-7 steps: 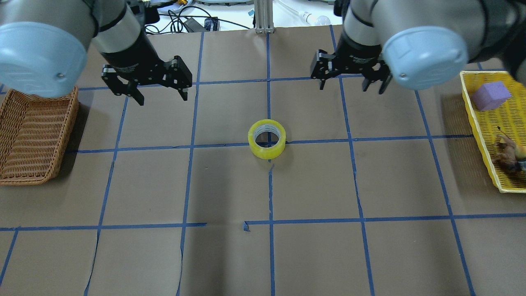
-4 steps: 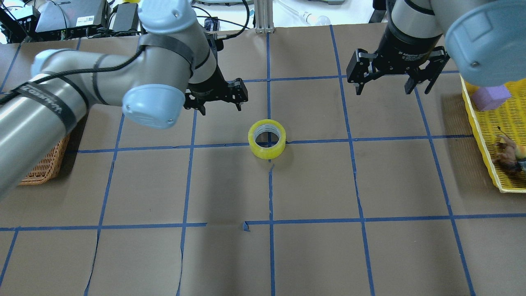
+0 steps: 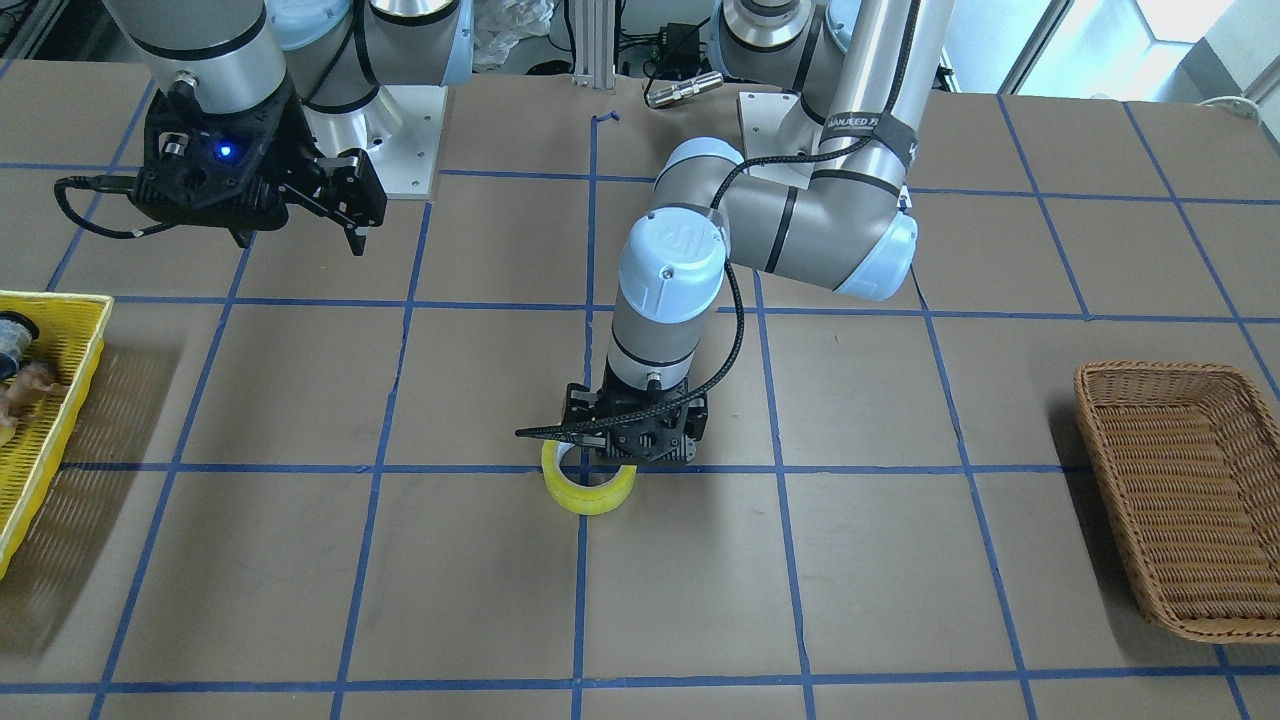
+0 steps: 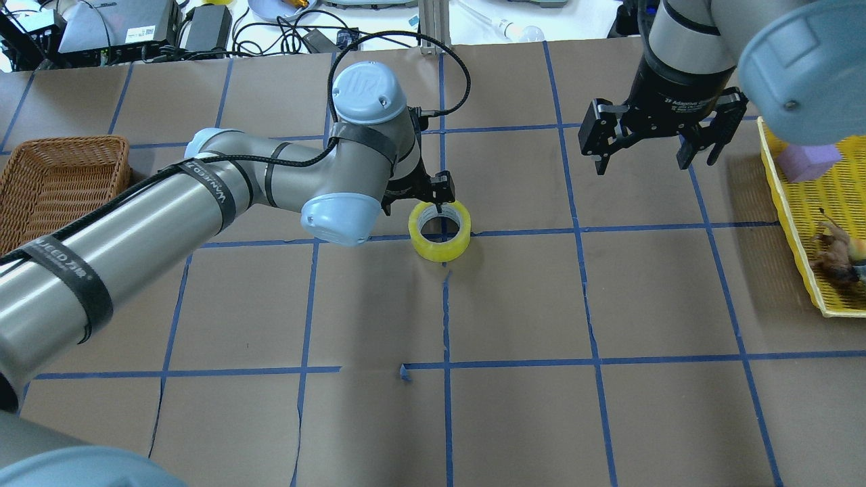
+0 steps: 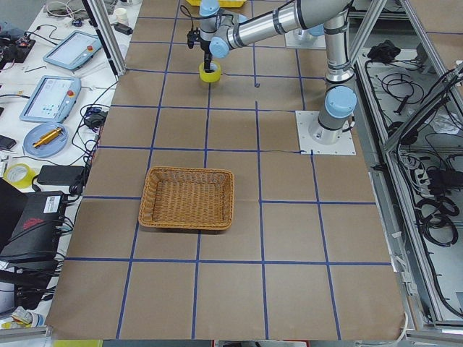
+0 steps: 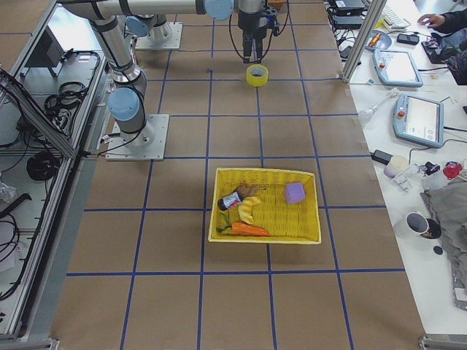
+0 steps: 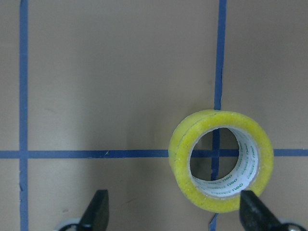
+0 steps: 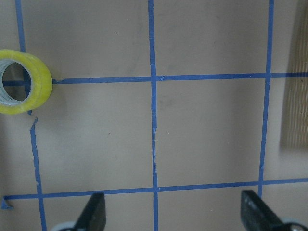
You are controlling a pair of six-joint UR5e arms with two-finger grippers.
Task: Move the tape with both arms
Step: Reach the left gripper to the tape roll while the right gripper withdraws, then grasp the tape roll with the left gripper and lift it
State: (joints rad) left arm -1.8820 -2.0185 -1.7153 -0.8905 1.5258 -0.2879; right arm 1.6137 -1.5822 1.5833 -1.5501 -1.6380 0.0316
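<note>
Overhead, the black two-finger left tool [image 7: 175,216] sits mostly hidden under its own wrist and a light-blue joint cap [image 4: 362,84]. Only one finger [image 4: 441,193] pokes out, over the far rim of the roll of translucent yellow packing tape [image 4: 438,251]; contact can't be told from there. Front view: the tool body covers the roll's back rim. The left wrist cam shows just the two fingertips, wide apart, nothing clamped, w/ the roll off-centre and its rim meeting one tip in the picture. The right wrist cam cuts the roll off at the frame edge, and the side views are too small for detail. The black two-finger right tool [image 4: 646,162] hangs above the brown paper-covered desk [image 4: 514,419], well apart from the roll, fingers spread, holding nothing. The roll lies flat, hole up, near the desk's middle on a crossing of blue tape grid lines [image 4: 528,231], which shows thru the hole. It's a thick ring w/ a glossy yellow wall, a faint seam round it and a pale whitish inner core. Green print repeats round the core, prob. "deli", but it's small. The cap carries a "UR" logo. A black strap on the silver-grey left arm [image 4: 135,230] has lettering ending "ANJEED". White text on the right wrist starts "2F Adaptive"; the rest is unreadable. A brown wicker basket [image 4: 61,176] and a yellow plastic tray [image 4: 835,196] sit at opposite desk ends, the tray cut off by the frame.
</note>
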